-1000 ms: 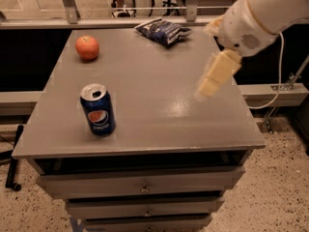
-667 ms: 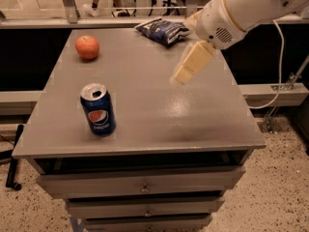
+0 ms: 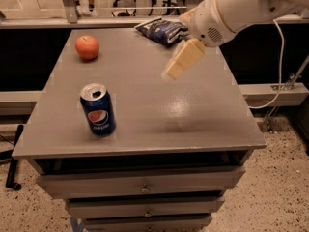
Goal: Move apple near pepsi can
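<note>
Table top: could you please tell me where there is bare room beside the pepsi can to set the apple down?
The table is bare right of the pepsi can to its right edge, and between the can and the apple behind it. The gripper hangs over the rear half; the back edge by the snack bag is crowded.

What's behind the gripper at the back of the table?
A blue-and-white snack bag lies at the table's back edge, behind the gripper, which hangs above the table's rear half. The arm covers one end of the bag.

White arm [image 3: 241,6] extends in from the upper right; its tool [image 3: 176,66] hangs in mid-air, angled down-left.
</note>
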{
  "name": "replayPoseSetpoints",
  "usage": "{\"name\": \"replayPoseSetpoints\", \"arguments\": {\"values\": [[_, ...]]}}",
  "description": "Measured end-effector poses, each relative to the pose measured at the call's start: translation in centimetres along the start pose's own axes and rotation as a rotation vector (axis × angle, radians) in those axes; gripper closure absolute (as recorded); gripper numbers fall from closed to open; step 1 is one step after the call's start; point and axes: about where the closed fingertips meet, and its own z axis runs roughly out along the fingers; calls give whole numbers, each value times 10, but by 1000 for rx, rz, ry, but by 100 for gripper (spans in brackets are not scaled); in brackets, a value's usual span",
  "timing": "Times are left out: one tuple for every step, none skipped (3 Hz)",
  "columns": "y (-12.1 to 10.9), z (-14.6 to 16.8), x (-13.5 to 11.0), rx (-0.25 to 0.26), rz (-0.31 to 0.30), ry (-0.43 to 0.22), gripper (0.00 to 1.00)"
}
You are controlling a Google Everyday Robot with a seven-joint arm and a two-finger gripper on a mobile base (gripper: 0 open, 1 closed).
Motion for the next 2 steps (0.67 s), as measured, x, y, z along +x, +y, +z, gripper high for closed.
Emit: {"name": "replayPoseSetpoints", "arguments": {"values": [[-39,33,-18,64,6,-101,0],[-90,96,-38,102,37,-205,0]]}}
